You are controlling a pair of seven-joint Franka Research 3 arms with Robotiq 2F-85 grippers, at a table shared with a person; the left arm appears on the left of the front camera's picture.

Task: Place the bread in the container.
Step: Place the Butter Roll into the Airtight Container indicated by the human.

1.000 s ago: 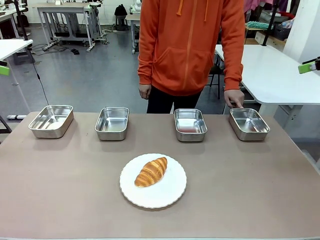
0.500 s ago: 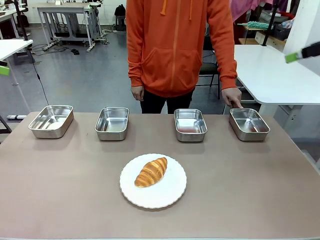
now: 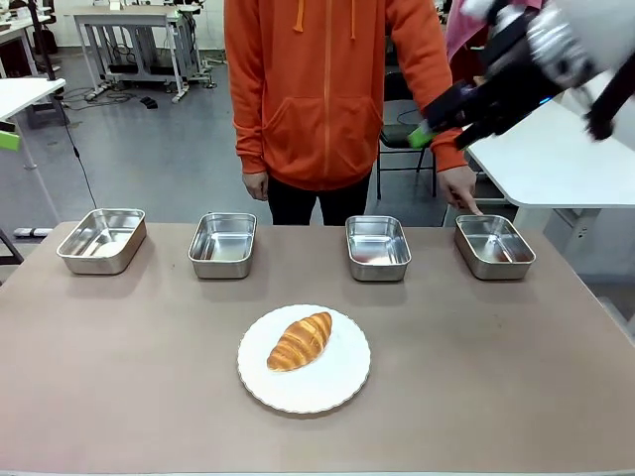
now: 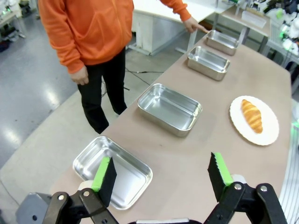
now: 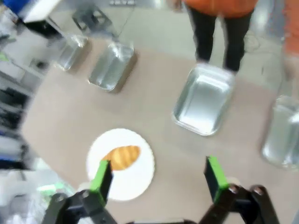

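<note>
The bread (image 3: 300, 340), a golden ridged croissant, lies on a round white plate (image 3: 337, 389) at the table's near middle. Four steel pans stand in a row behind it. A person's hand (image 3: 461, 191) points a finger at the rightmost container (image 3: 494, 246). My right gripper (image 3: 437, 124) hangs high above the right pans, blurred and open; its own view looks down on the bread (image 5: 120, 157) between open fingers (image 5: 102, 177). My left gripper (image 4: 161, 175) is open and holds nothing, high above the leftmost pan (image 4: 113, 170), with the bread (image 4: 251, 115) far off.
The other pans (image 3: 101, 239) (image 3: 222, 244) (image 3: 377, 247) are empty. The person in an orange hoodie (image 3: 327, 89) stands at the far edge. A white table (image 3: 556, 149) stands beyond the right corner. Bare tabletop lies around the plate.
My right arm has swung in from the right edge toward the upper middle. The person has stepped left while the hand stays at the rightmost pan. The bread has not moved.
</note>
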